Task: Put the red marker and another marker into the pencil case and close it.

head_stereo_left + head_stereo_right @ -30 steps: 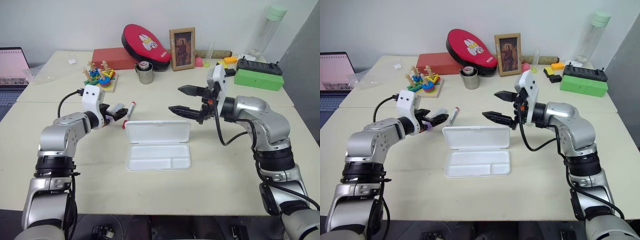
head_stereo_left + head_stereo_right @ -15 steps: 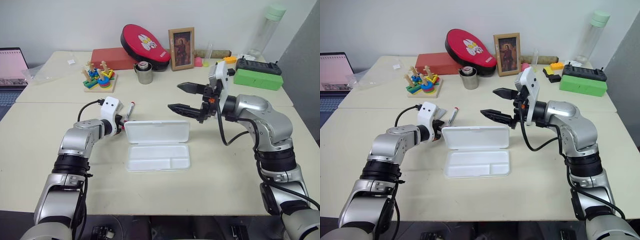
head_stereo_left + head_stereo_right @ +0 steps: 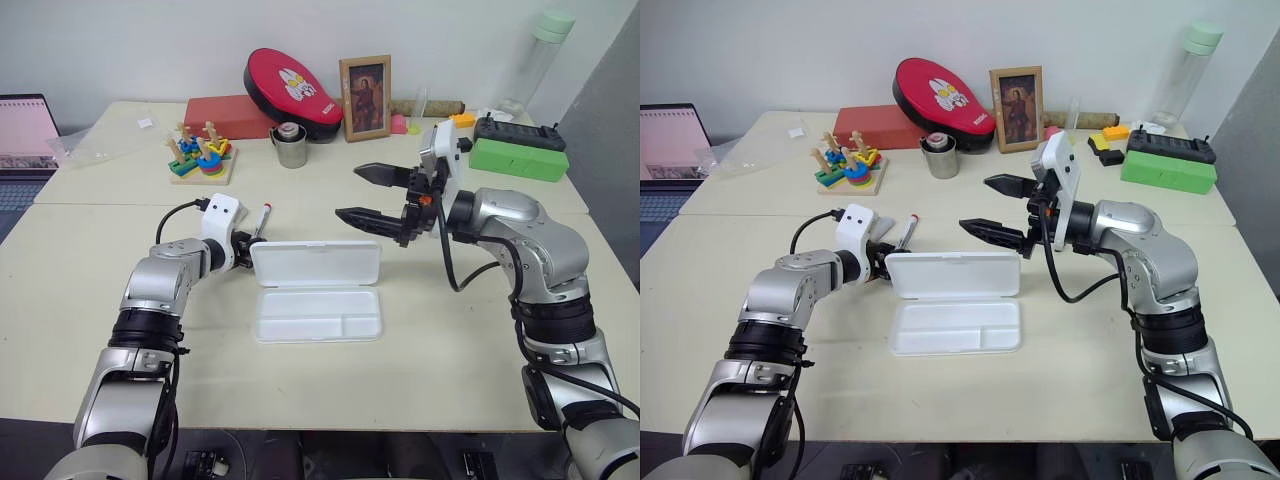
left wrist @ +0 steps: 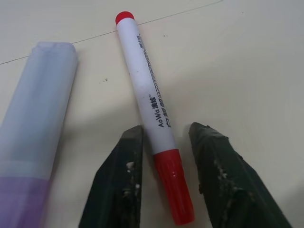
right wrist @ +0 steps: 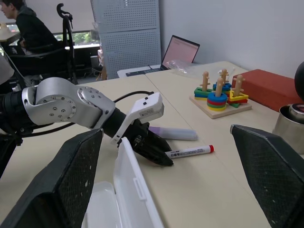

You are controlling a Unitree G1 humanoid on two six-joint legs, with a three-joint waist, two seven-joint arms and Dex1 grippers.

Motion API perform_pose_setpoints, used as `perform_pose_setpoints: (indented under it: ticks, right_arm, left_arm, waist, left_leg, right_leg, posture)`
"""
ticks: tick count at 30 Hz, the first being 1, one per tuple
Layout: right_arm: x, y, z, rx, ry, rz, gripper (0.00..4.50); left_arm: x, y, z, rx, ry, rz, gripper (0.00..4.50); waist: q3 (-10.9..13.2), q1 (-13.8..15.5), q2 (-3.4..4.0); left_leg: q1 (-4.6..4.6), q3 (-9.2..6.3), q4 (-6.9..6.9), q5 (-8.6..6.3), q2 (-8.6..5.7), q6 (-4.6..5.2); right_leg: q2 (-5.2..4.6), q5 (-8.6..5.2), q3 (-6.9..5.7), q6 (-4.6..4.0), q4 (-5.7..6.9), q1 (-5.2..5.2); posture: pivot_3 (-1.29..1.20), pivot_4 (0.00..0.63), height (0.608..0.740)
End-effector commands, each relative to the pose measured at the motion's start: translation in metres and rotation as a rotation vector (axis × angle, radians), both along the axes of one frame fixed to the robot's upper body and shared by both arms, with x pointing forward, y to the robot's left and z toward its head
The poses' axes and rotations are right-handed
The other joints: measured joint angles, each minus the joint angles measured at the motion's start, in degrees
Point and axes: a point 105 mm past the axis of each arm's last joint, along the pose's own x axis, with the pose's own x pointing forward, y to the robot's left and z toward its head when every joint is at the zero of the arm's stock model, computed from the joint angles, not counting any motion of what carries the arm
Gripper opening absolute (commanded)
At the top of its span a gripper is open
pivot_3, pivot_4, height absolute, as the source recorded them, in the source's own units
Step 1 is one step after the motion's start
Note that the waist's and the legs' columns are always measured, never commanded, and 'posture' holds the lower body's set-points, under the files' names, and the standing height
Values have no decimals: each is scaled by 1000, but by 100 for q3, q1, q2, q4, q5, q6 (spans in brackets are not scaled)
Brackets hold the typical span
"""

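Neither marker is in the case (image 3: 318,316) yet; it lies open on the table, lid (image 3: 315,264) tipped back, tray bare. Left gripper (image 4: 164,183): set low at the table just off the lid's corner, its two fingers either side of the red marker (image 4: 149,116) at the cap end. The fingers are close about the barrel, but a sliver of gap shows on each side, so whether the pinch is made cannot be told; the pen lies flat on the table, not lifted. The lilac marker (image 4: 35,118) lies just beside that gripper, on the outer side of one finger, at an angle to the red one and untouched. Right gripper (image 3: 372,196): held in the air above the lid's far end, fingers spread wide, holding nothing.

Judged progress: early. What remains is lifting the red pen, placing it, fetching the lilac one, and shutting the lid.

Legible writing: the red marker's barrel reads "AoWa", followed by characters too small to make out. No other label can be read.
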Motion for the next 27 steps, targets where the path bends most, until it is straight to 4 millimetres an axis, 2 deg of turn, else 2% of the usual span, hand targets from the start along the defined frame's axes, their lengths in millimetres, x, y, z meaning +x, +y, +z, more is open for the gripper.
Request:
perform_pose_setpoints:
  ticks: [1,3,7,10,12,13,14,16,18,20,21,24,27]
  right_arm:
    - [-5,-3,20,26,-69,4,4500]
    - [-5,-3,20,28,-69,4,4500]
    - [-5,-2,20,31,-69,5,4500]
    - [-6,-4,21,35,-77,9,4500]
    - [-8,-6,25,41,-86,16,4500]
    - [-9,-7,26,44,-88,19,4500]
    - [-10,-10,29,52,-91,26,4500]
    - [-19,-17,42,80,-104,64,4500]
    - [-26,-25,51,96,-120,88,4500]
    - [-31,-34,56,97,-130,96,4500]
    - [-34,-38,57,90,-133,100,4500]
    - [-41,-49,56,47,-140,104,4500]
    - [-39,-56,47,-12,-135,65,4500]
  left_arm:
    - [2,1,6,3,-30,6,772]
    - [2,1,6,1,-32,8,446]
    - [4,2,8,-8,-46,24,431]
    - [10,3,25,-23,-140,35,431]
    - [15,-1,78,-172,-370,28,430]
    - [15,0,96,-219,-447,30,429]
    - [10,0,118,-271,-529,9,429]
    - [-16,-13,160,-349,-656,-156,429]
    - [-44,-27,184,-349,-709,-317,429]
    - [-67,-41,196,-322,-723,-452,429]
    - [-82,-50,197,-297,-706,-544,429]
    - [-118,-72,177,-165,-559,-776,429]
    - [-141,-77,130,35,-330,-908,429]
  waist:
    - [0,0,0]
    - [0,0,0]
    - [0,0,0]
    - [0,1,0]
    - [0,4,0]
    - [1,8,-1]
    - [1,11,-2]
    - [1,7,-2]
    - [2,-3,-2]
    - [1,-5,-1]
    - [-1,-2,3]
    - [0,-14,4]
    - [1,-19,5]
  left_leg:
    - [0,0,0,0,0,0]
    - [0,0,0,0,0,0]
    - [0,0,0,0,0,0]
    - [0,0,0,0,0,0]
    - [-1,0,0,0,0,0]
    - [-2,-1,1,0,0,0]
    - [-6,-2,2,0,0,-1]
    - [-9,-5,4,1,0,-1]
    - [-22,-5,4,1,0,-2]
    - [-24,-4,0,2,0,-4]
    - [-24,-3,-1,2,0,-4]
    - [-20,-2,0,-1,0,1]
    - [-5,0,2,-1,0,1]
  right_leg:
    - [0,0,0,0,0,0]
    - [0,0,0,0,0,0]
    - [0,0,0,0,0,0]
    - [0,0,0,0,0,0]
    - [0,0,-1,0,0,-1]
    - [0,0,-1,0,-1,-1]
    - [0,0,-3,0,-1,-4]
    - [0,0,-6,0,-3,-4]
    - [-1,0,-5,0,-7,-12]
    - [-1,0,-5,0,-12,-13]
    - [-1,0,-5,1,-12,-13]
    - [-1,-1,-3,2,-8,-10]
    - [-1,-1,0,1,-2,-2]
  posture:
    - [0,150,740]
    - [0,150,740]
    - [0,150,740]
    - [0,150,740]
    - [0,150,740]
    - [0,150,740]
    - [0,150,740]
    - [0,150,740]
    - [0,150,740]
    - [0,150,740]
    - [0,150,740]
    - [0,150,740]
    - [0,150,740]
